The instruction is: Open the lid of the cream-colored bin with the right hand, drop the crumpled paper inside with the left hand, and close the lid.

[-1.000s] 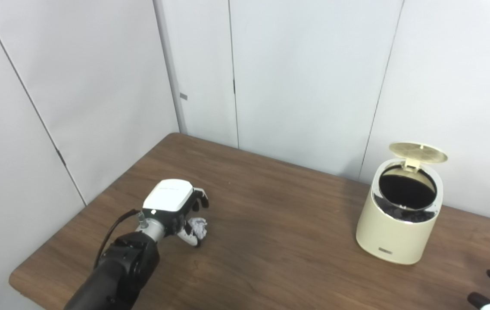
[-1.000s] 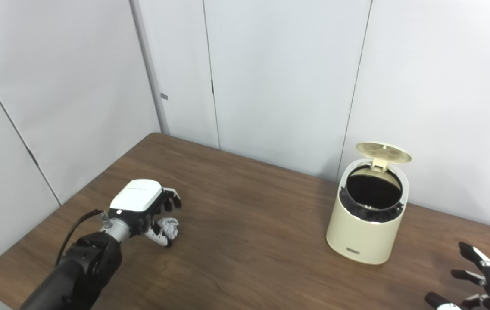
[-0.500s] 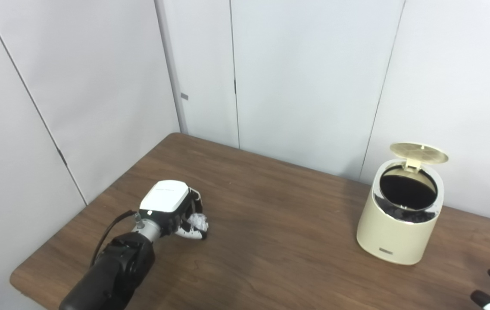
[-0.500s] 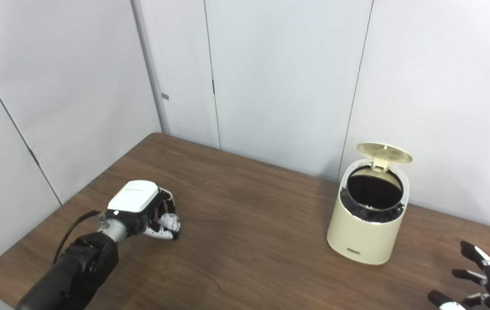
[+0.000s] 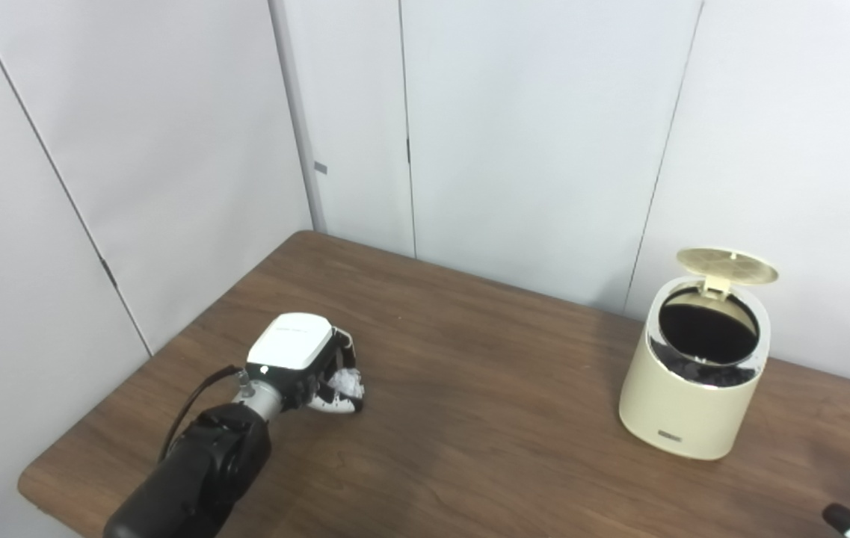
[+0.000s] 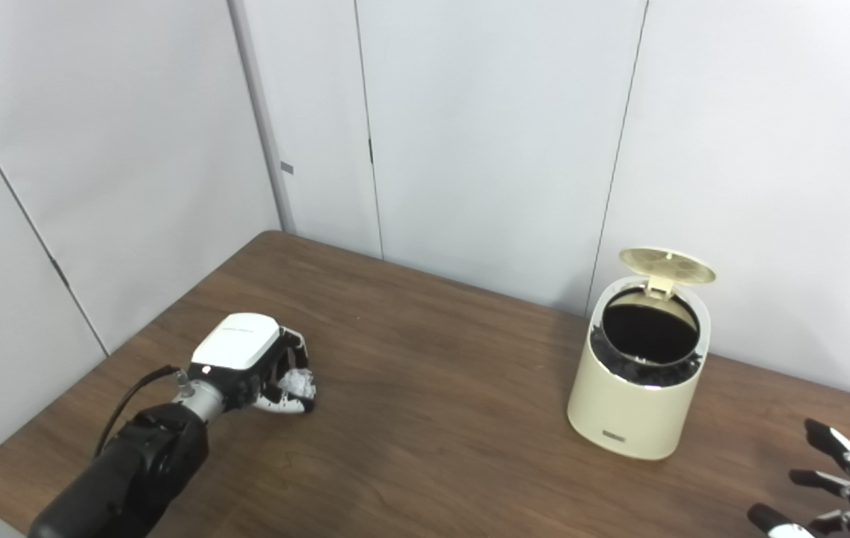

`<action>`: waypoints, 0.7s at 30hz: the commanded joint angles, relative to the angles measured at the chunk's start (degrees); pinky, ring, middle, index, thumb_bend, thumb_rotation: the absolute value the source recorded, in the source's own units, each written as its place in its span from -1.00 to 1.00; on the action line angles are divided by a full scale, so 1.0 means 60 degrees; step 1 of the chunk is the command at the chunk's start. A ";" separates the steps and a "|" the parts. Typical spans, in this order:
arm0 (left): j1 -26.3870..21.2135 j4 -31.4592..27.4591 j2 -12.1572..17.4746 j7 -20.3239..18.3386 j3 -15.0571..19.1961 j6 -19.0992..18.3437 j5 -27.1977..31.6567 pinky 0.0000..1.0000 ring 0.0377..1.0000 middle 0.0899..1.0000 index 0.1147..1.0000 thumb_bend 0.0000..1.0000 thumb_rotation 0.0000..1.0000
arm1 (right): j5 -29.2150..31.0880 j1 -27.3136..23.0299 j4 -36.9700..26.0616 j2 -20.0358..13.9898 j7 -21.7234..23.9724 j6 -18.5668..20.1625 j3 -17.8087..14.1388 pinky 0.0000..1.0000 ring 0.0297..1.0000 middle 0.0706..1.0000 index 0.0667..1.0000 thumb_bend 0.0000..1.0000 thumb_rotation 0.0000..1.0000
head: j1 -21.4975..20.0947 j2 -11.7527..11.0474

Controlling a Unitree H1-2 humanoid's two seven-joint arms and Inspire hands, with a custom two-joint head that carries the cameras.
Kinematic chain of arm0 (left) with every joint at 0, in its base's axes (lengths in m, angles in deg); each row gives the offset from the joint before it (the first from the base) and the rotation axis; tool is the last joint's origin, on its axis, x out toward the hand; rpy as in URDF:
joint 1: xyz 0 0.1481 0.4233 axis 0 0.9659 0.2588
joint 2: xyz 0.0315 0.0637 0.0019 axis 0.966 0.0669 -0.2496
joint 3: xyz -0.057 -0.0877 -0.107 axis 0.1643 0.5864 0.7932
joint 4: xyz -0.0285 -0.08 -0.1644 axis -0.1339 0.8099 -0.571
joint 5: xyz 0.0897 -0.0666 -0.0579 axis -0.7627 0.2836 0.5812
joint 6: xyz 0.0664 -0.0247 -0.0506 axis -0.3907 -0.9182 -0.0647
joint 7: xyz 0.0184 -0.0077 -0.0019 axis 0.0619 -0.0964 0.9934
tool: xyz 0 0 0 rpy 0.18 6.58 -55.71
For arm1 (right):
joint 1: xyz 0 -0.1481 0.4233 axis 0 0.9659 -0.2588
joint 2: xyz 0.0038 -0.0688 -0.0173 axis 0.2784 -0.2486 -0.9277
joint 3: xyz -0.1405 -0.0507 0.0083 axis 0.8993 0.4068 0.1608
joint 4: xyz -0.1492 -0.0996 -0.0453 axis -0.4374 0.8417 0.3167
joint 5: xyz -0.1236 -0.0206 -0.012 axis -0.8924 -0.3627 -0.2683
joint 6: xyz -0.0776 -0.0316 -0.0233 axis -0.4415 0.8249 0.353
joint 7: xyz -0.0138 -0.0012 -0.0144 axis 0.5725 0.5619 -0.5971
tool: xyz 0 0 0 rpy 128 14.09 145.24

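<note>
The cream-colored bin (image 5: 694, 381) stands at the table's right rear, its round lid (image 5: 727, 265) tipped up on the back hinge and the dark inside showing. On the left part of the table my left hand (image 5: 305, 362) has its fingers curled around the white crumpled paper (image 5: 345, 385), which still rests low at the tabletop. My right hand (image 6: 836, 493) hovers at the bottom right corner, in front and to the right of the bin, with fingers spread and nothing in it.
The brown wooden table (image 5: 484, 418) sits in a corner of white wall panels, which rise close behind the bin. The table's left edge runs just left of my left arm (image 5: 193, 471).
My left hand's fingers have tightened around the crumpled paper and the hand shifted slightly. My right hand has barely moved in the corner. The bin has not moved.
</note>
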 commanded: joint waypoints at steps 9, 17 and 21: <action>-0.0214 -0.1001 0.0223 -0.0088 0.0023 -0.0014 -0.0088 -0.56 -0.26 -0.11 -0.15 0.01 -1.00 | 0.0033 -0.0304 -0.0216 -0.0085 -0.0142 -0.0168 -0.0083 -0.25 0.46 0.75 0.72 0.68 0.06 | -0.0044 0.0014; -0.0725 -0.2385 0.0198 -0.0968 0.0191 -0.0341 -0.0133 -0.45 -0.36 -0.22 -0.05 -0.01 -1.00 | -0.0125 -0.0341 -0.0179 -0.0002 -0.0190 -0.0172 -0.0011 -0.27 0.43 0.74 0.72 0.68 0.08 | -0.0119 -0.0020; -0.1182 -0.2875 0.0098 -0.1026 0.0220 -0.0285 -0.0374 -0.49 -0.32 -0.16 -0.11 0.00 -1.00 | -0.0127 -0.0368 -0.0081 0.0035 -0.0234 -0.0276 -0.0006 -0.24 0.45 0.74 0.73 0.67 0.07 | -0.0196 -0.0030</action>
